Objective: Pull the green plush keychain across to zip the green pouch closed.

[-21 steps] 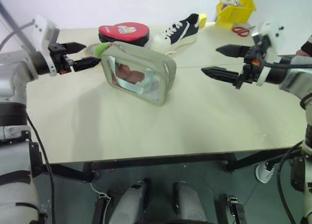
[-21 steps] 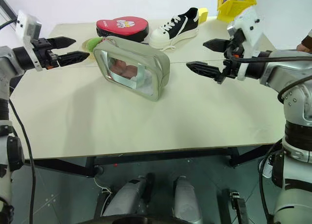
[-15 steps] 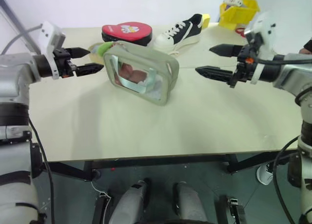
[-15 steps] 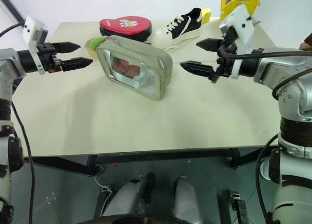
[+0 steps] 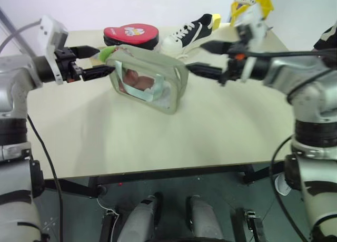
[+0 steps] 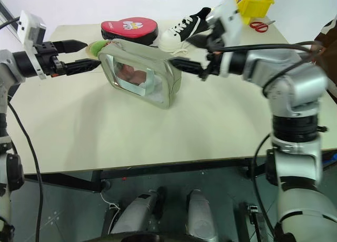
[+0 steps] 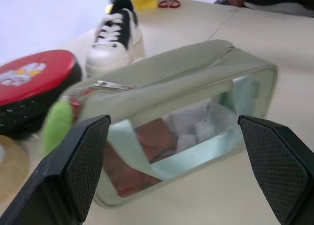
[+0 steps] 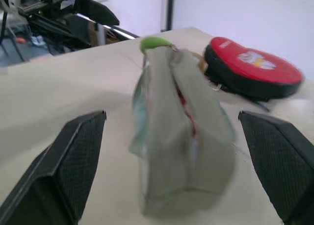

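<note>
The green pouch stands on its edge on the table, clear window facing me, with red contents inside. Its top seam gapes in the right wrist view. The green plush keychain hangs at the pouch's left top corner. My left gripper is open, level beside that corner, with the keychain just off its upper finger. My right gripper is open at the pouch's right end, its lower fingertip close to the fabric. Nothing is held by either. The pouch sits between the right gripper's fingers in the right wrist view.
Behind the pouch lie a red oval case and a black-and-white sneaker. A yellow bin and red scissors are at the far right corner. A tan tape roll lies by the keychain. A person's sleeve shows at the right.
My right gripper has swung left across the table up to the pouch's right end. The left gripper has edged closer to the keychain corner. Both stay open.
</note>
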Available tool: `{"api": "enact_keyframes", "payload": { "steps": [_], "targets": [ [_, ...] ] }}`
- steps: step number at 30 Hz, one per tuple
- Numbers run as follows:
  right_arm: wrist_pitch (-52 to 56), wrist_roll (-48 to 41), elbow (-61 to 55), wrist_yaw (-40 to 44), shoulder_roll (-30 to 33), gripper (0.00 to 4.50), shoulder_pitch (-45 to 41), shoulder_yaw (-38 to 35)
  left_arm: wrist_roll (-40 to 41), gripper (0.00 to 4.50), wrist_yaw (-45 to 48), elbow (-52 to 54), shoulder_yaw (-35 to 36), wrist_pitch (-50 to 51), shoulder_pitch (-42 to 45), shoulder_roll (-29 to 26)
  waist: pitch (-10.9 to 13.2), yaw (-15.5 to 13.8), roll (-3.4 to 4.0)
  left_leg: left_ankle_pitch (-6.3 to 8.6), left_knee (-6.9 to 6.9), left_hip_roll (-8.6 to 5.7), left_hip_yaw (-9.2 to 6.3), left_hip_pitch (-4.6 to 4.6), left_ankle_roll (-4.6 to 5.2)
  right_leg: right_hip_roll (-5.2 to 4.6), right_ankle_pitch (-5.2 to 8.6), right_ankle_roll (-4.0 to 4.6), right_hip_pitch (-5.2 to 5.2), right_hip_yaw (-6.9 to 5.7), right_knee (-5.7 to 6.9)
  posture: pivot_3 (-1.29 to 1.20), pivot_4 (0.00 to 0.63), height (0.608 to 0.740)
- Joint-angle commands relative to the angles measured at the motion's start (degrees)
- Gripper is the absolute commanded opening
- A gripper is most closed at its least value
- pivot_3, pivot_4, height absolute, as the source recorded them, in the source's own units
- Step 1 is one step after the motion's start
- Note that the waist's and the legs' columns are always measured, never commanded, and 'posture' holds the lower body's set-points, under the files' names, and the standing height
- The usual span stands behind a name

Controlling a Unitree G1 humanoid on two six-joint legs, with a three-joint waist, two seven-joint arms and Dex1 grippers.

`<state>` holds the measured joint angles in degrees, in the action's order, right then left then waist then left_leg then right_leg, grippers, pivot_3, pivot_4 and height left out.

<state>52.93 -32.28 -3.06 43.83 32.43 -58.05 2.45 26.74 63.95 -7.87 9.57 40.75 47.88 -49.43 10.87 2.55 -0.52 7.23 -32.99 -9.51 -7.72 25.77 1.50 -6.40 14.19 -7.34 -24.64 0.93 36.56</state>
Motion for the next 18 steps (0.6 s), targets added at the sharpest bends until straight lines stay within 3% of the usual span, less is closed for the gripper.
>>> {"api": "enact_keyframes", "payload": {
  "steps": [1,7,13,16,18],
  "targets": [
    [-4.77,3.86,3.69,1.43,-3.57,4.5,-6.98,4.47,6.53,4.43,-1.25,9.53,5.28,5.66,-0.21,-2.17,0.0,0.08,-0.01,0.0,-0.01,0.0,0.0,0.01,0.0,0.01,-0.01,-0.01,-0.02,0.0,0.01,0.0,0.15,0.74],
    [-17.59,14.33,19.22,6.52,-11.3,4.5,-11.55,14.82,10.47,4.43,-5.7,17.83,10.58,10.1,-7.41,-4.13,-0.01,0.16,0.0,-0.02,0.1,0.05,-0.01,-0.41,-0.06,0.13,0.0,0.0,0.11,0.0,0.19,0.0,0.15,0.74],
    [-28.43,22.99,30.3,10.41,-13.6,4.5,-11.89,19.71,12.31,4.43,-9.31,22.58,12.59,11.04,-12.9,-4.51,0.01,-0.16,-0.04,-0.12,0.02,0.05,-0.04,-0.4,-0.22,0.33,-0.03,0.07,-0.05,0.04,0.41,0.0,0.15,0.74],
    [-33.98,26.3,33.66,12.63,-13.55,3.7,-11.75,20.59,13.78,4.5,-11.23,24.0,13.04,11.57,-13.67,-3.74,0.01,-0.09,-0.04,-0.16,0.02,0.08,-0.04,-0.45,-0.28,0.41,-0.06,0.11,-0.04,0.07,0.47,0.0,0.15,0.74],
    [-37.0,28.08,34.99,13.48,-12.98,2.72,-11.68,20.39,14.48,4.5,-12.35,24.53,12.82,11.42,-13.84,-3.22,0.0,-0.09,-0.04,-0.18,0.02,0.15,-0.04,-0.45,-0.32,0.48,-0.07,0.14,-0.05,0.08,0.49,0.0,0.15,0.74]
  ]
}}
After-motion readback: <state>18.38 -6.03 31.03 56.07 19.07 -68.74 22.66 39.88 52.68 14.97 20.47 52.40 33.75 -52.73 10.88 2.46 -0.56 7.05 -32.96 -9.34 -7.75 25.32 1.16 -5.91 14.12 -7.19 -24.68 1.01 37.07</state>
